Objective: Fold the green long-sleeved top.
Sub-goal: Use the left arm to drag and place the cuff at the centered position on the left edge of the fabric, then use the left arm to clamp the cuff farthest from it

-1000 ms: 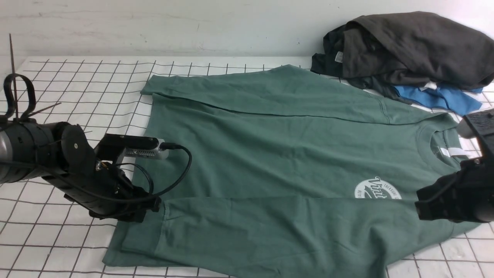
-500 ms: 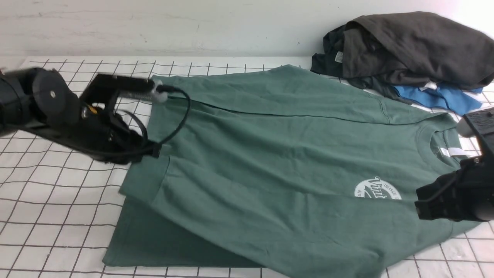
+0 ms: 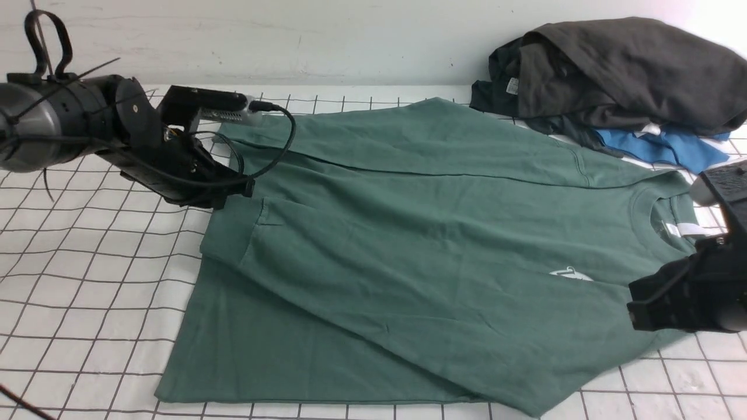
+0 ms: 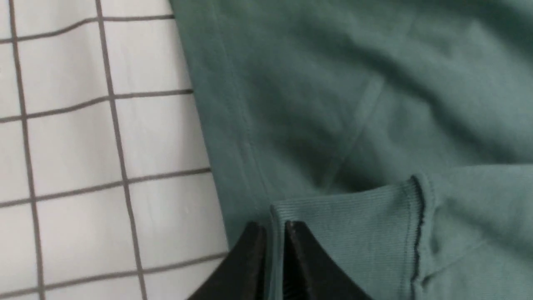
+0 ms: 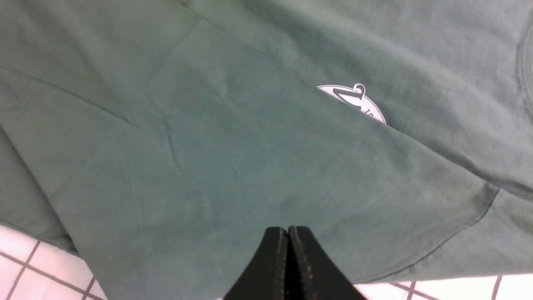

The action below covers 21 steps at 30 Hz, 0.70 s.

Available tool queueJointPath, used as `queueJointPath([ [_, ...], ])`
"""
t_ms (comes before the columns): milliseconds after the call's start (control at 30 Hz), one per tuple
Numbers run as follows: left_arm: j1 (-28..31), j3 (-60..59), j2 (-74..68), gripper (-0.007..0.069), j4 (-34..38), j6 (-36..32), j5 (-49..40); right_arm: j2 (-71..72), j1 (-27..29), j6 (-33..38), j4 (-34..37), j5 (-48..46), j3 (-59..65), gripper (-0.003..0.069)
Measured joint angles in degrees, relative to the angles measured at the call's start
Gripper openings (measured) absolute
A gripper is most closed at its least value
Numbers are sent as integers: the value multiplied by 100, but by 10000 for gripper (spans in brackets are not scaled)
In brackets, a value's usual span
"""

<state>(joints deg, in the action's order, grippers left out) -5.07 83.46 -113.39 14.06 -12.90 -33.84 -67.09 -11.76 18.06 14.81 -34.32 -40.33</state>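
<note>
Front view shows the green long-sleeved top (image 3: 408,233) with far sleeve (image 3: 379,140) folded in — left pincer (image 4: 272,233) grasping the near cuff (image 4: 345,216), right pincer (image 5: 287,233) clenched — body folds left.

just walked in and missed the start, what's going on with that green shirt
The robot is partway through folding the green long-sleeved top spread on the gridded table. Its left gripper is shut on the ribbed cuff of the near sleeve, which runs diagonally across the front, covering most of the white logo. The right gripper, jaws closed, sits at the shoulder end near the collar. The far sleeve already lies folded across the body.
</note>
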Motion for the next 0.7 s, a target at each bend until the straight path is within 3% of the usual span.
queueJointPath([
  [100,48,611,-260,162,-24,25,-306,0,0,5,0,48,0,-10],
  [333,85,2968,-1452,433,53,251,-752,-115,0,10,37,161,-5,-10],
  [467,274,4413,-2499,474,52,870,-955,-230,0,10,122,155,-5,-10],
  [700,490,5971,-3820,464,-9,1589,-1047,-272,0,10,133,64,-5,-10],
])
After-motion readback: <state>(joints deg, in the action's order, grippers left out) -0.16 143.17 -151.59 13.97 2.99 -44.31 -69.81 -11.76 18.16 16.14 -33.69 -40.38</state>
